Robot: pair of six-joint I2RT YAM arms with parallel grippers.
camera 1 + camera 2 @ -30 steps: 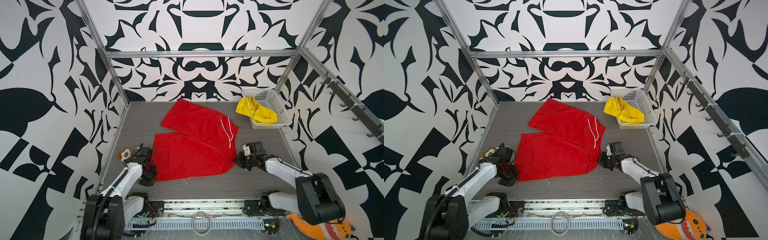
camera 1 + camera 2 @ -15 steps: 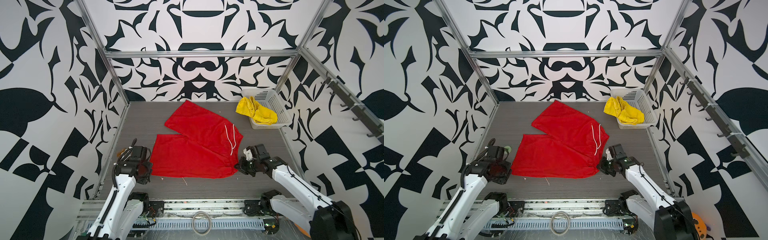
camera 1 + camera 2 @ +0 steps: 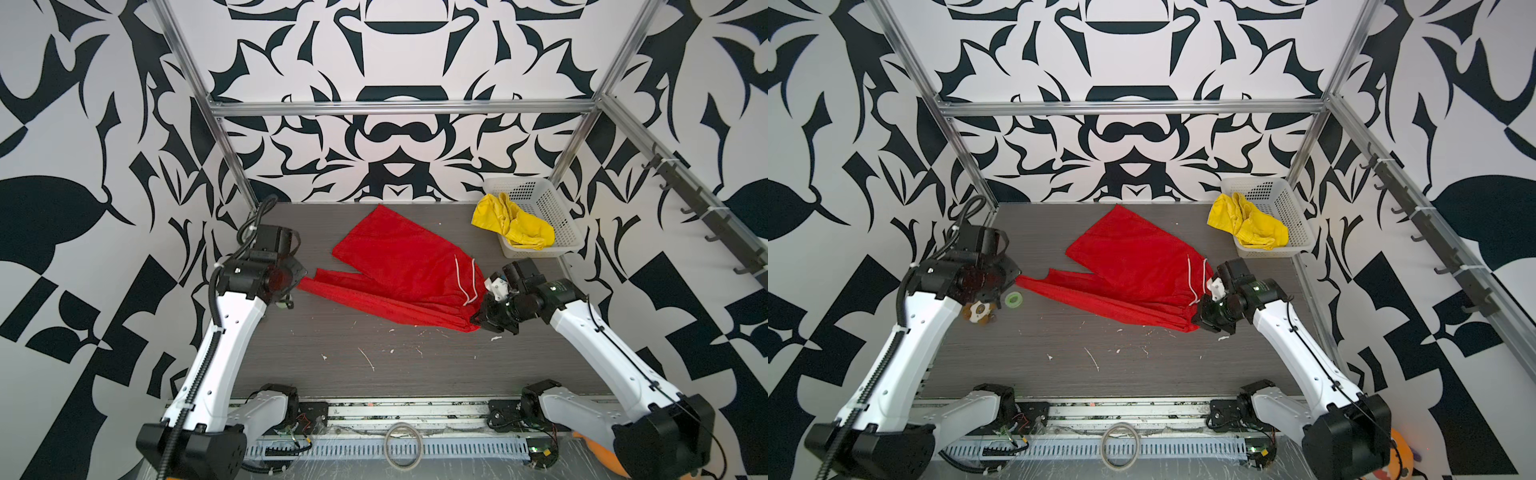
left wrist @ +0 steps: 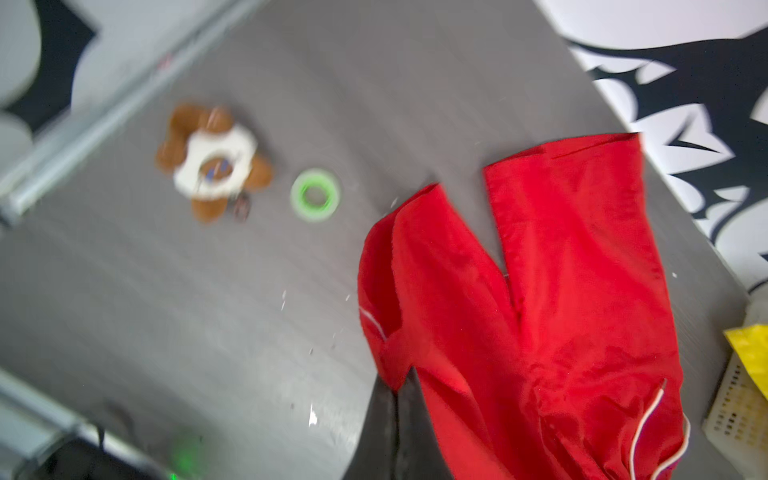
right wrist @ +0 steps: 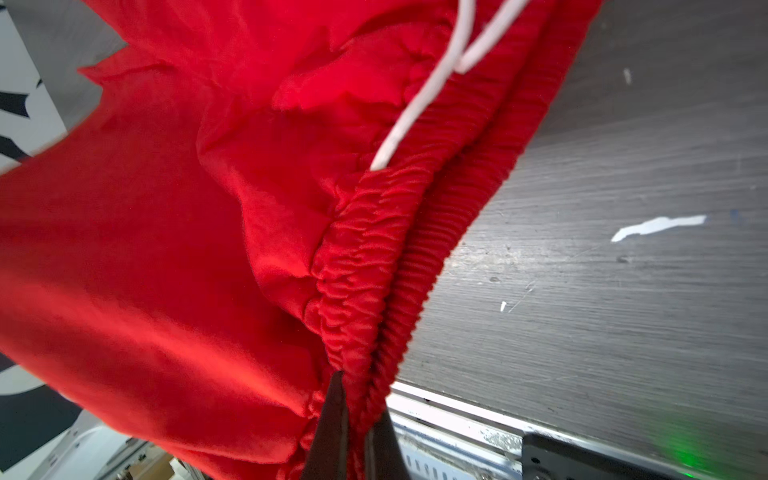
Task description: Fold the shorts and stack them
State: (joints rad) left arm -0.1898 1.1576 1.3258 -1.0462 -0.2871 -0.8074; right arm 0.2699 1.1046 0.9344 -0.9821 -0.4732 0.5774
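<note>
red shorts (image 3: 399,266) | leg hem (image 4: 399,374) is clamped by left gripper (image 3: 300,282) | waistband (image 5: 365,270) is clamped by right gripper (image 3: 478,322)

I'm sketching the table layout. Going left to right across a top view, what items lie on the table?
In order: brown-and-white plush toy → green tape ring → red shorts → yellow shorts.

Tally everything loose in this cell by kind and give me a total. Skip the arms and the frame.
Shorts: 2 (red shorts, yellow shorts)
Baskets: 1 (basket)
Plush toys: 2 (brown toy, orange toy, mostly hidden at the front edge)
Rings: 1 (green ring)
Total: 6
</note>
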